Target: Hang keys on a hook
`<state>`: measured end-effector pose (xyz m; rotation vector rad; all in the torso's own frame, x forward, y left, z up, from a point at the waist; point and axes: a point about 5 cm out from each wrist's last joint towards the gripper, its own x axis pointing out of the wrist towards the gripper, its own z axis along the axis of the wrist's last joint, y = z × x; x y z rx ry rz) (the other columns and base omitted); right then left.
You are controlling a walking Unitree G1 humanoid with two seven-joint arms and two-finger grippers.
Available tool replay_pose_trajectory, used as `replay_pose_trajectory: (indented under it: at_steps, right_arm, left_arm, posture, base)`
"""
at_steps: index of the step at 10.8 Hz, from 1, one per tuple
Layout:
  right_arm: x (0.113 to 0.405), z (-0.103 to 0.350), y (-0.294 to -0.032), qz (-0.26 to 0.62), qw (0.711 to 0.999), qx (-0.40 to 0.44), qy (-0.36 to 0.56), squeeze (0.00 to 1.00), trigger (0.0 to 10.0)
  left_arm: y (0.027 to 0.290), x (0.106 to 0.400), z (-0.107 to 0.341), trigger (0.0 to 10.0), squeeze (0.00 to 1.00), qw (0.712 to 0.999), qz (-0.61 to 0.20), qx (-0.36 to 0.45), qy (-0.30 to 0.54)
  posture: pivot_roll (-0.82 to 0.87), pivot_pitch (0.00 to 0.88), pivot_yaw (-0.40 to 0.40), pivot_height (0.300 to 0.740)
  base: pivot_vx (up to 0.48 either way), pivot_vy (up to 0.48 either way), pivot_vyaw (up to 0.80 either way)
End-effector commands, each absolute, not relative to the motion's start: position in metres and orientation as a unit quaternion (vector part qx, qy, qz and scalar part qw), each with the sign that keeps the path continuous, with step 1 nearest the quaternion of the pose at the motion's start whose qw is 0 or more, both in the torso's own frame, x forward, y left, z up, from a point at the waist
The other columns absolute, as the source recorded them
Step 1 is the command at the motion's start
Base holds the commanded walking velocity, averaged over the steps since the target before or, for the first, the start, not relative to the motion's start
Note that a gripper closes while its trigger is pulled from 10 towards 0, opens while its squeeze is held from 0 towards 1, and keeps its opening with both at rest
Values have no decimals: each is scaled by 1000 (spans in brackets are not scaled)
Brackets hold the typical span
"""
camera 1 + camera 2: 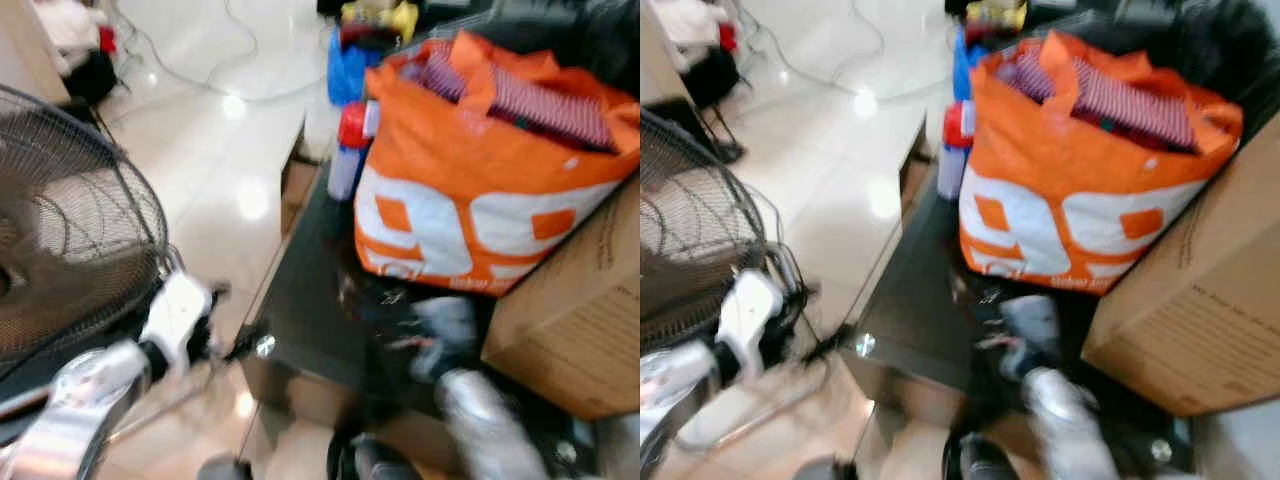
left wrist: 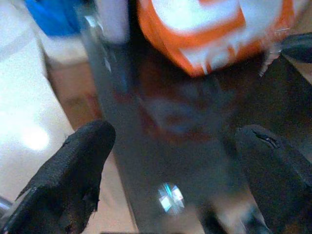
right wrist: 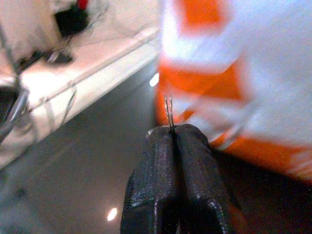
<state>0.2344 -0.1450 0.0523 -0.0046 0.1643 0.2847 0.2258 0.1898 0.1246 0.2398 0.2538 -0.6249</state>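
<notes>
Dark glossy desk (image 1: 300, 300) holds an orange bag (image 1: 470, 190); right gripper (image 3: 174, 134) fingers pinch a thin key ring (image 3: 169, 111), left gripper (image 2: 170, 161) fingers spread wide.

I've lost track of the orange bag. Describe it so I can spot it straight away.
On the dark tabletop, look at the far end beside the cardboard box. The orange bag stands there, stuffed with striped cloth; big white blocks printed on its front mark it out.

Bag (image 1: 470, 190) on the dark table (image 1: 300, 300), box (image 1: 575, 320) to its right, fan (image 1: 70, 250) far left.
</notes>
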Motion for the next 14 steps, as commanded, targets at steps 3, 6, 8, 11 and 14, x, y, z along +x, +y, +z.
replay_pose_trajectory:
  at_steps: [3, 6, 8, 11, 14]
  right_arm:
    - [228, 89, -161, 93, 994, -5, 58, 0, 0]
    - [229, 118, -173, 43, 995, 10, 88, 0, 0]
    - [239, 125, -166, 26, 996, 37, 83, 0, 0]
    - [240, 125, -170, 0, 995, 33, 96, 0, 471]
    - [238, 118, -171, -11, 995, 19, 100, 0, 10000]
  left_arm:
    - [181, 243, 136, 10000, 0, 958, -249, 127, 67]
    - [172, 258, 155, 10000, 0, 980, -163, 110, -5]
    - [164, 264, 151, 10000, 0, 985, -142, 97, -21]
    - [160, 269, 145, 10000, 0, 984, -140, 103, -28]
    - [161, 271, 140, 10000, 0, 984, -143, 104, -26]
  posture:
    - [22, 0, -54, 740]
    - [3, 0, -51, 740]
    - [12, 0, -47, 740]
    - [1, 0, -24, 740]
    - [0, 0, -23, 740]
  base:
    - [0, 0, 0]
    - [0, 0, 0]
    - [0, 0, 0]
    - [0, 0, 0]
    - [0, 0, 0]
